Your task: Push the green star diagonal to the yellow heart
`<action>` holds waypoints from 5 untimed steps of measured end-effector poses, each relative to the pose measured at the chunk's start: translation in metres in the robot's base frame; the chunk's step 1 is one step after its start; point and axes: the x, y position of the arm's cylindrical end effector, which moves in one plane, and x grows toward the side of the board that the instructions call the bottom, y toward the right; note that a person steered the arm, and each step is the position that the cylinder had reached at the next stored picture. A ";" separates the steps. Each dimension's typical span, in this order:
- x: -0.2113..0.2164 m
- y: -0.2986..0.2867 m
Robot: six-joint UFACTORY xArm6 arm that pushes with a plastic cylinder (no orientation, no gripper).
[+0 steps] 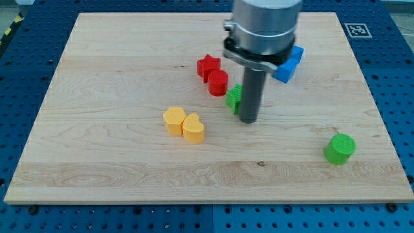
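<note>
The green star lies near the board's middle, partly hidden behind my rod. My tip rests on the board just right of and slightly below the star, touching or nearly touching it. The yellow heart lies left of and below the star, pressed against a yellow hexagon-like block on its left.
A red star and a red cylinder sit just above the green star. Blue blocks lie partly hidden behind the arm at the upper right. A green cylinder stands at the lower right. The wooden board is edged by blue perforated table.
</note>
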 end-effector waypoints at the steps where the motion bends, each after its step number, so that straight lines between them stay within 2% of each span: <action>1: 0.000 0.016; 5: 0.017 0.083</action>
